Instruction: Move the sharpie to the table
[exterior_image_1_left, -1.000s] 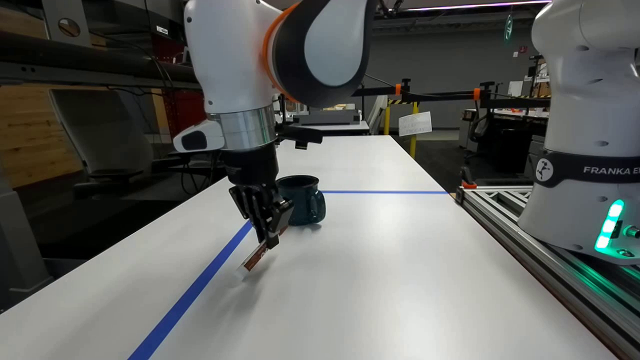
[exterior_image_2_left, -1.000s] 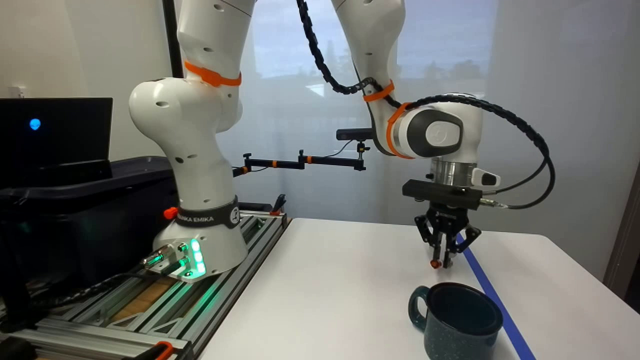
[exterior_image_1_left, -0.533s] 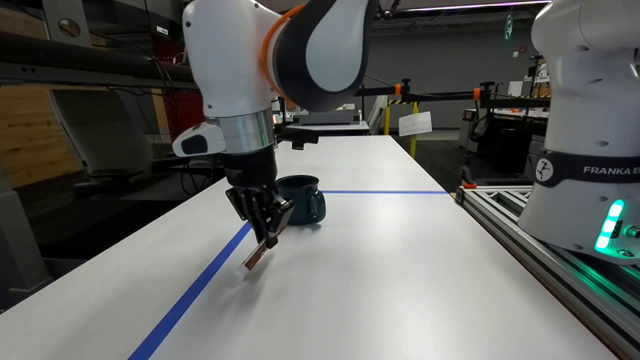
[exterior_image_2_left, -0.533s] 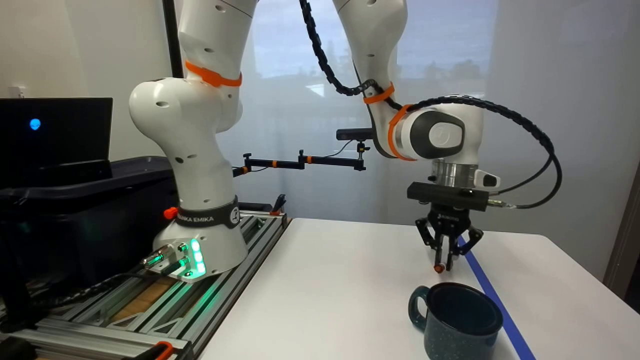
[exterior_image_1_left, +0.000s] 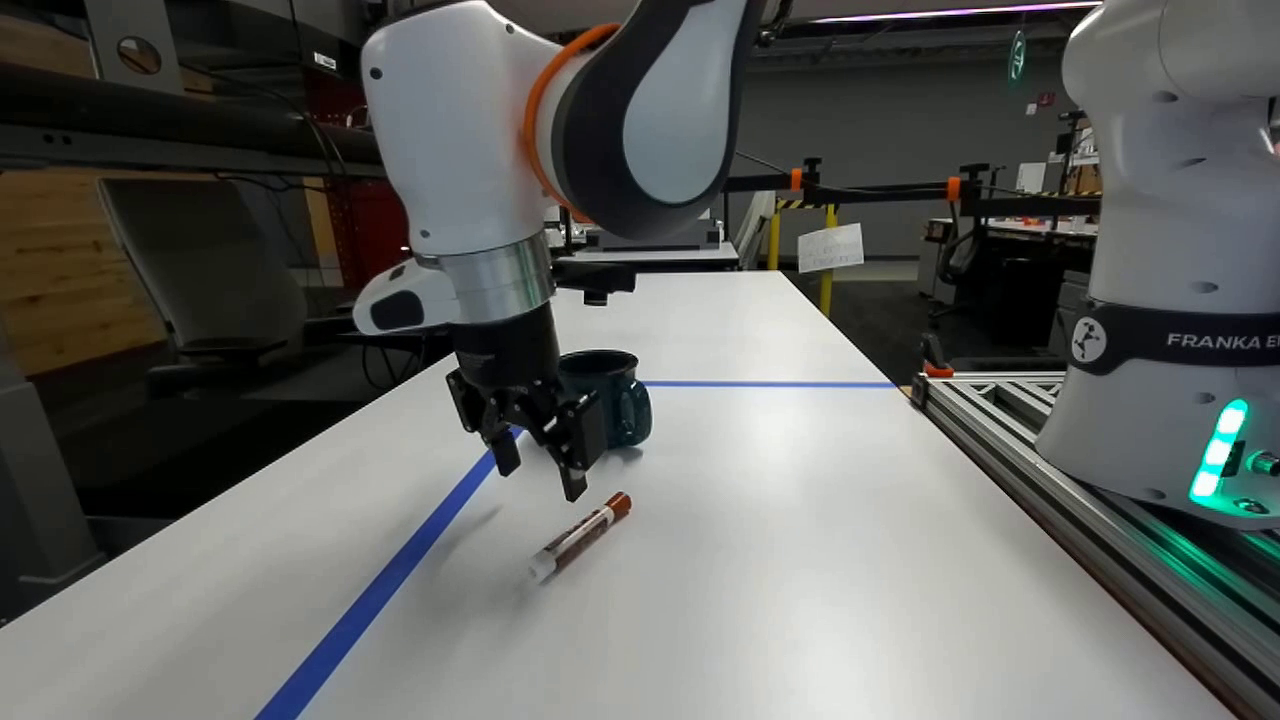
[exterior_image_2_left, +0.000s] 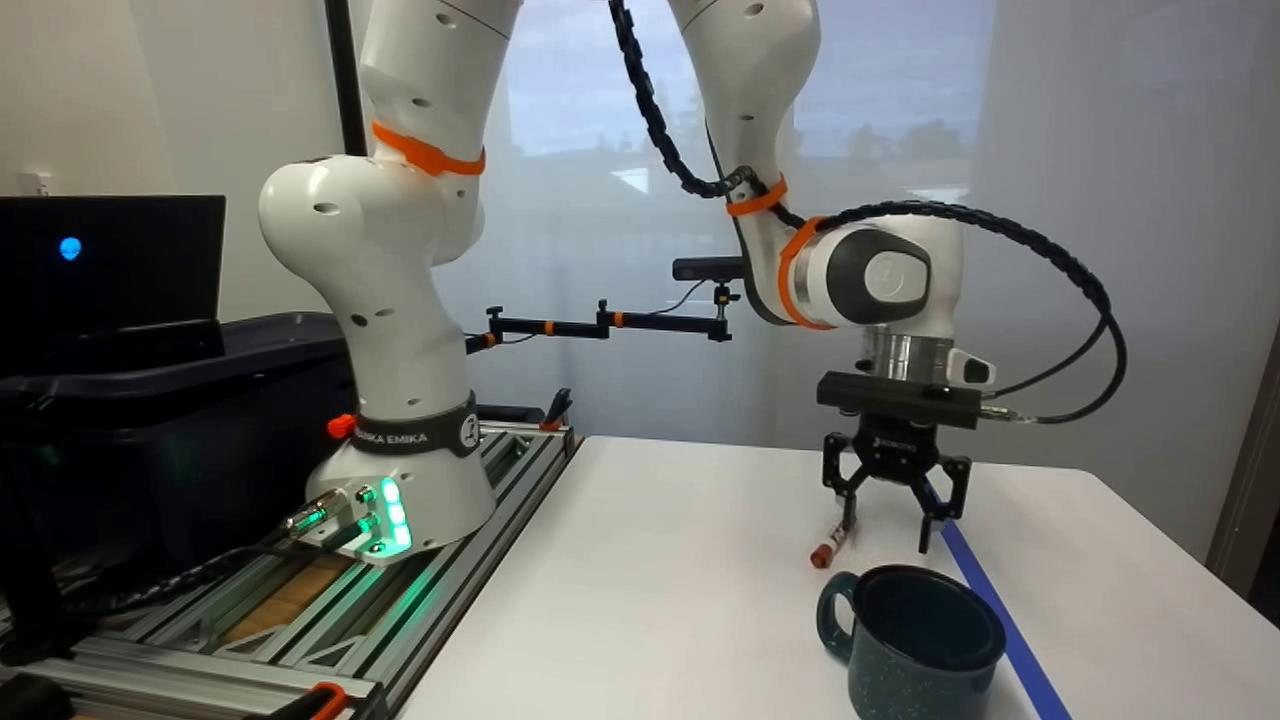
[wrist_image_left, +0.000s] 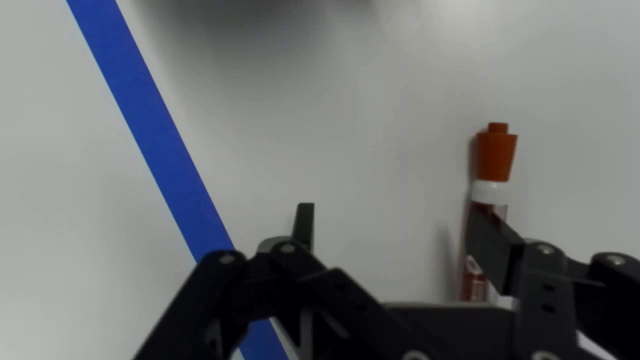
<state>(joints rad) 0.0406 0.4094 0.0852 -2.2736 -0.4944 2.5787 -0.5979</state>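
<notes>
The sharpie (exterior_image_1_left: 582, 535) lies on the white table (exterior_image_1_left: 820, 590), its red-orange cap pointing toward the mug's side and its whitish end away. Just above stands my gripper (exterior_image_1_left: 541, 476), open, its two fingers well apart with only bare tabletop seen between them. In the wrist view one finger (wrist_image_left: 492, 245) passes over the barrel of the sharpie (wrist_image_left: 490, 192) and hides part of it. Whether that finger touches the pen I cannot tell. In an exterior view the capped end of the sharpie (exterior_image_2_left: 823, 555) shows beside a fingertip of the gripper (exterior_image_2_left: 887, 535).
A dark blue mug (exterior_image_1_left: 628, 410) stands close to the gripper; in an exterior view the mug (exterior_image_2_left: 925, 645) has its handle toward the robot base. Blue tape (exterior_image_1_left: 390, 580) runs along the table. An aluminium rail frame (exterior_image_1_left: 1060, 500) borders the table at the robot base.
The gripper has gone from shut on the sharpie to open. The sharpie, tilted in the fingers before, now lies on the table, shifted toward the robot base. The arm has moved only slightly.
</notes>
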